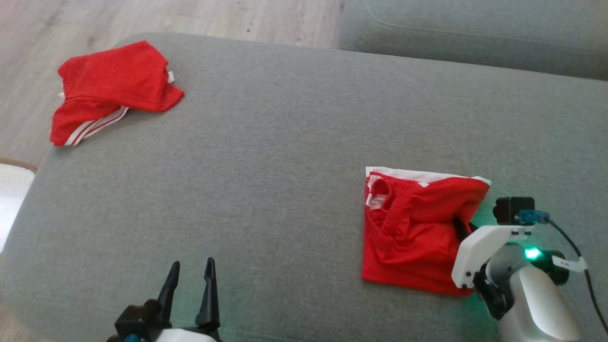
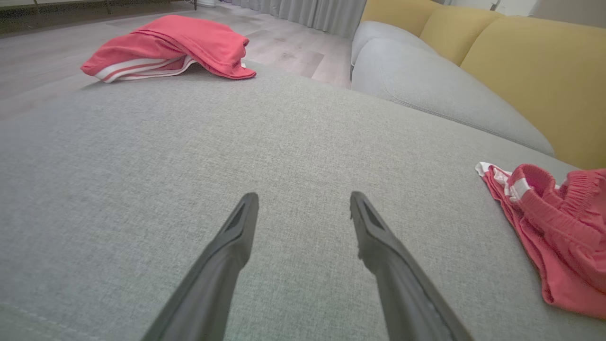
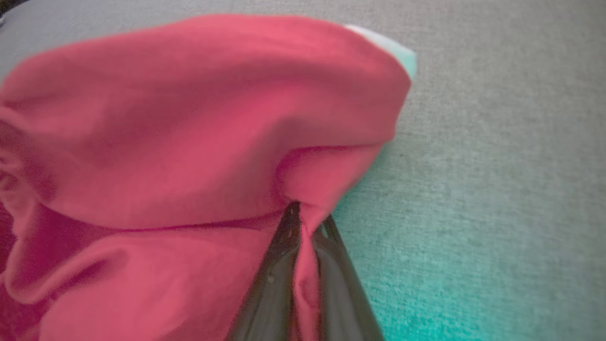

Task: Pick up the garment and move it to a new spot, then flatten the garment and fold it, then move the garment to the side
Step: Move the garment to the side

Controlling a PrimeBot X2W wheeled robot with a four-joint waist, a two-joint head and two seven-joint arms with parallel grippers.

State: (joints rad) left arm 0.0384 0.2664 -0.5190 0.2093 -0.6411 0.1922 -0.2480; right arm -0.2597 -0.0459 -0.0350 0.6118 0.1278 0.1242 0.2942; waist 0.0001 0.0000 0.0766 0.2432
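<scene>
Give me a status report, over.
Right hand shut on red shorts. Left hand open above grey cushion. Second red garment far left, not obstructing.

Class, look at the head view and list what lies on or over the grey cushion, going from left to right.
striped red garment → left gripper, open → folded red garment, its right edge pinched by the right gripper.

The shorts [image 1: 418, 232] are red with a white band along one edge. A red heap [image 1: 111, 88] at the grey cushion's [image 1: 266, 156] far left corner has white stripes. Past the cushion are mustard-yellow sofa backs [image 2: 535, 71] and a pale wood-grain floor [image 1: 38, 28].
</scene>
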